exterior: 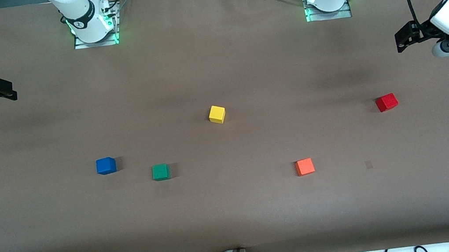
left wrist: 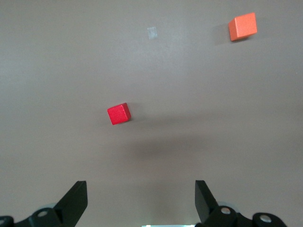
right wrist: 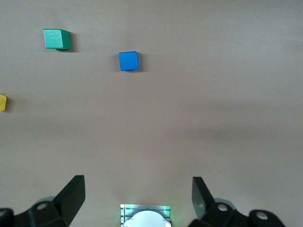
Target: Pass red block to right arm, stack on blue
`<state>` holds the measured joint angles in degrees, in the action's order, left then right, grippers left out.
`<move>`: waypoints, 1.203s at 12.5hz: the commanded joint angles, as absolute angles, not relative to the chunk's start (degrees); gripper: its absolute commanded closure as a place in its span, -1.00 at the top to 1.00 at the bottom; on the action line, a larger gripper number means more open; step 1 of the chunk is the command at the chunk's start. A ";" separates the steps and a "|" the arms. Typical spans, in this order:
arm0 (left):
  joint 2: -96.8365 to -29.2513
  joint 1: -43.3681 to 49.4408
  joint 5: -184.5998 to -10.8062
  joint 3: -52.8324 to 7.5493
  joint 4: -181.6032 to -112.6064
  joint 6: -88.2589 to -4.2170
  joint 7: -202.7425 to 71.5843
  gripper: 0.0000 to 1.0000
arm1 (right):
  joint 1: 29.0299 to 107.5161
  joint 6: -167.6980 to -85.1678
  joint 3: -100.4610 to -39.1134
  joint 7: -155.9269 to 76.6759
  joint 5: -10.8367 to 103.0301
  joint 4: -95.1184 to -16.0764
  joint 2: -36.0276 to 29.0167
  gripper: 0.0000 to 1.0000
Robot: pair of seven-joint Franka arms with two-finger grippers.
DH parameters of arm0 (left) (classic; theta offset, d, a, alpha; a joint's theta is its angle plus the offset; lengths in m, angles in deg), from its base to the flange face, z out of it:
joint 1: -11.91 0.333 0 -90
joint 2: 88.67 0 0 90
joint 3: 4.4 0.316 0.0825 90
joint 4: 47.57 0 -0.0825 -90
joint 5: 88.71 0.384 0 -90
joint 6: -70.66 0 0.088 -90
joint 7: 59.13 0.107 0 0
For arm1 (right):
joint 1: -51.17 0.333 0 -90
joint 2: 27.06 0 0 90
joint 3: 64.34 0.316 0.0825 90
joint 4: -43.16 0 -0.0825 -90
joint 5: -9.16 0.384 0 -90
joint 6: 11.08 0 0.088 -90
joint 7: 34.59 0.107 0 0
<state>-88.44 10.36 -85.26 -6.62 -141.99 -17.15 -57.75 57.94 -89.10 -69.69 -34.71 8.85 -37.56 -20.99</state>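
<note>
The red block lies on the brown table toward the left arm's end; it also shows in the left wrist view. The blue cube lies toward the right arm's end and shows in the right wrist view. My left gripper hangs over the table's edge at the left arm's end, open and empty, apart from the red block. My right gripper hangs over the table's edge at the right arm's end, open and empty, apart from the blue cube.
A green cube lies beside the blue one, slightly nearer the front camera. A yellow cube lies mid-table. An orange cube lies nearer the front camera than the red block. The arm bases stand along the table's back edge.
</note>
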 commanded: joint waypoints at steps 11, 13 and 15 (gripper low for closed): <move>-85.16 13.05 -84.84 -6.25 -141.08 -10.29 -66.60 1.00 | 57.68 -88.16 -69.44 -35.38 8.46 -36.29 -20.73 1.00; -79.73 16.46 -84.84 -6.25 -141.00 -10.81 -66.25 1.00 | 57.68 -88.16 -69.44 -35.38 8.46 -36.29 -20.64 1.00; -75.59 19.90 -85.11 -6.42 -142.39 -13.87 -65.63 1.00 | 57.68 -88.24 -69.44 -35.38 8.46 -36.29 -20.64 1.00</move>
